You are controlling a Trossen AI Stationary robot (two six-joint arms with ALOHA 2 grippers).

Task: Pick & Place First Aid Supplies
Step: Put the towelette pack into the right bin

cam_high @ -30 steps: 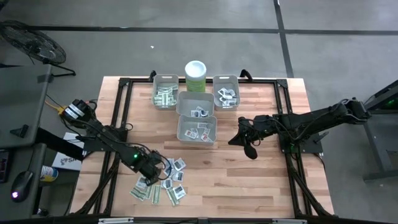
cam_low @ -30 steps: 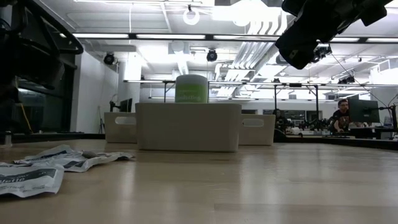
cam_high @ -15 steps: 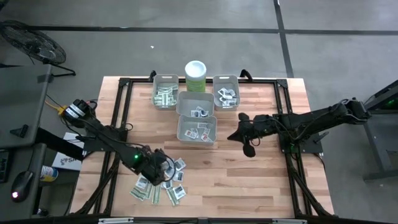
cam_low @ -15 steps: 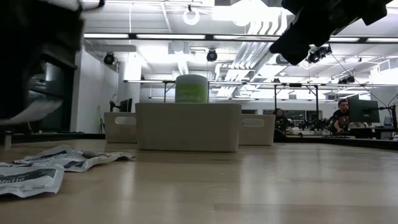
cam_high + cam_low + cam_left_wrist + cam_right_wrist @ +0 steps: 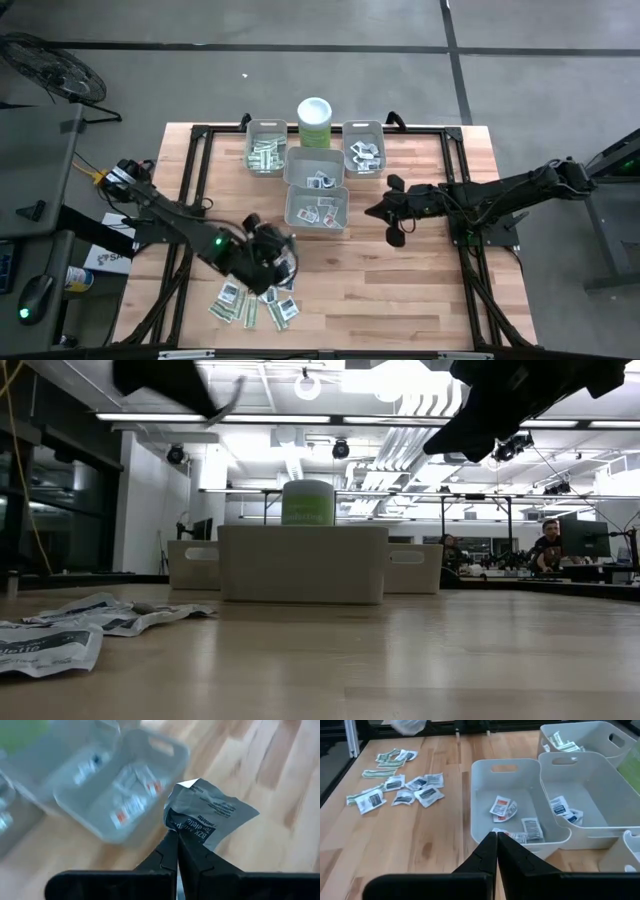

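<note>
The first aid supplies are small flat packets. A loose pile of them lies on the wooden table near its front left, also seen in the right wrist view and the low view. My left gripper hangs above the far edge of that pile, shut on one white square packet with dark print. My right gripper hovers shut and holding nothing, just right of the nearest grey bin, which has a few packets in it. My left gripper pinches the packet's near edge between its two fingertips. The fingers slant downward toward the nearest bin. The crumpled packet sticks out beyond the fingertips, lifted clear of the table and the pile.
Three more grey bins stand behind the nearest one: middle, far left with green-white strips, far right with white squares. A pale green canister stands at the far edge. Bare wood lies right of the pile.
My left gripper has risen from the pile with one packet, tipped from pointing steeply down to a shallower slant, and swung toward the nearest bin. The packet is lifted clear; the rest of the pile stays put. My right gripper has rolled a little and shifted slightly toward the far side.
</note>
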